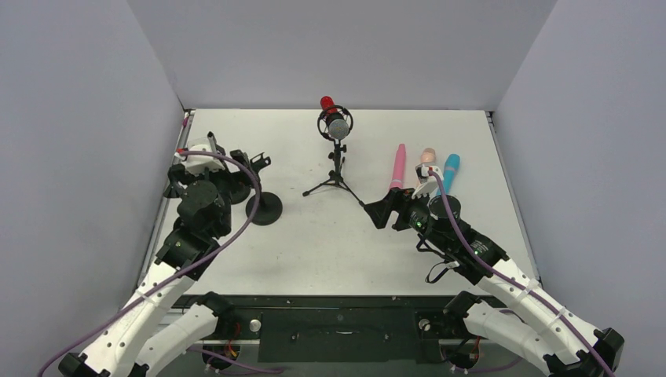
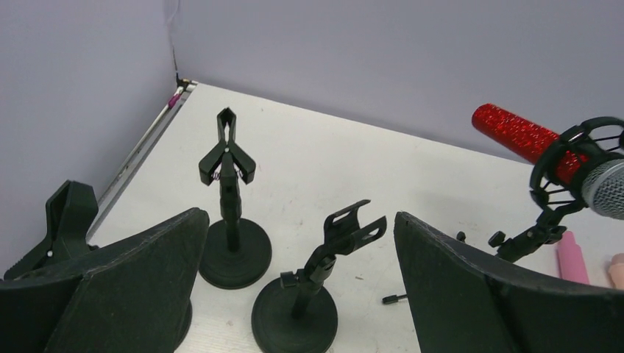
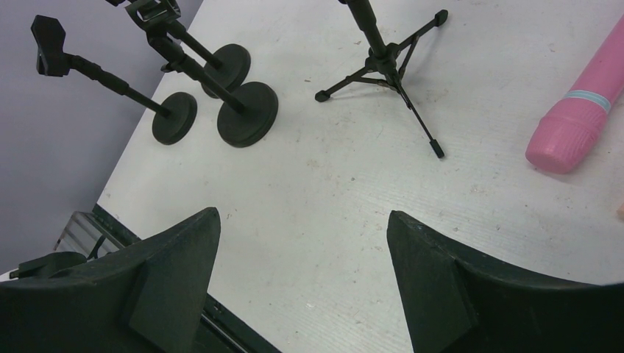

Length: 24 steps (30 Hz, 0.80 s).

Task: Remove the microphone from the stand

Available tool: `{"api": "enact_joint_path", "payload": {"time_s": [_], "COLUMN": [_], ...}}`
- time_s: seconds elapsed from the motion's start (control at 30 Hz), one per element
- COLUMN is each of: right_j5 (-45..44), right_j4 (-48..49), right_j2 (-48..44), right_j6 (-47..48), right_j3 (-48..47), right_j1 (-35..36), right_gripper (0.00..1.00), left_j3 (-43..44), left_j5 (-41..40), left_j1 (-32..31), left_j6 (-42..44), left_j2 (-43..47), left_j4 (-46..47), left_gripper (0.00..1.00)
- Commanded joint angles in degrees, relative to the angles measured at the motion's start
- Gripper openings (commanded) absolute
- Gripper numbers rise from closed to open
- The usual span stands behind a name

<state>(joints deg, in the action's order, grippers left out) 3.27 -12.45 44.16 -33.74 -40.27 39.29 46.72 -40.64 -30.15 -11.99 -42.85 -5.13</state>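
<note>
Right hand hovers wide apart and empty, tilted toward the tripod stand.

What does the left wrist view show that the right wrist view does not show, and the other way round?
Only the left wrist view shows the red microphone, which is not yet removed. Only the right wrist view shows the legs of the tripod stand spread on the table. Both views show the round-base stands and part of the pink microphone.
</note>
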Motion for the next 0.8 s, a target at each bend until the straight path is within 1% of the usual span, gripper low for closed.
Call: {"api": "enact_joint_path", "payload": {"time_s": [0.0, 0.13, 0.3, 0.47, 0.6, 0.77], "right_j5": [-0.66, -1.43, -2.98, -3.09, -4.66, -4.63], "right_j4": [2.27, 1.48, -0.11, -0.72, -1.96, -2.57], "right_j2": [-0.53, -1.24, -1.98, -2.57, -2.91, -3.67], "right_j6": [-0.10, -0.18, -0.57, -0.93, -0.82, -1.14], "right_j3": [-2.12, -2.54, -3.03, -2.93, -3.64, -3.83], "right_j1": [-0.53, -0.53, -0.53, -0.53, -0.53, -0.53], "right_gripper": [0.79, 0.80, 0.80, 0.80, 0.80, 0.80], "left_j3": [7.09, 12.94, 20.56, 24.97, 27.23, 30.35], "left_j5": [4.50, 9.53, 18.64, 25.38, 33.16, 39.78], "left_j1": [0.18, -0.03, -1.01, -1.75, -1.66, -0.92], "left_j6": [2.89, 4.05, 3.65, 2.36, 2.05, 3.02], "left_j2": [-1.60, -5.14, -11.56, -16.73, -20.43, -25.28], "left_j4": [-0.98, -2.86, -5.50, -6.82, -6.45, -6.28], "left_gripper": [0.96, 0.96, 0.96, 0.96, 0.96, 0.96]}}
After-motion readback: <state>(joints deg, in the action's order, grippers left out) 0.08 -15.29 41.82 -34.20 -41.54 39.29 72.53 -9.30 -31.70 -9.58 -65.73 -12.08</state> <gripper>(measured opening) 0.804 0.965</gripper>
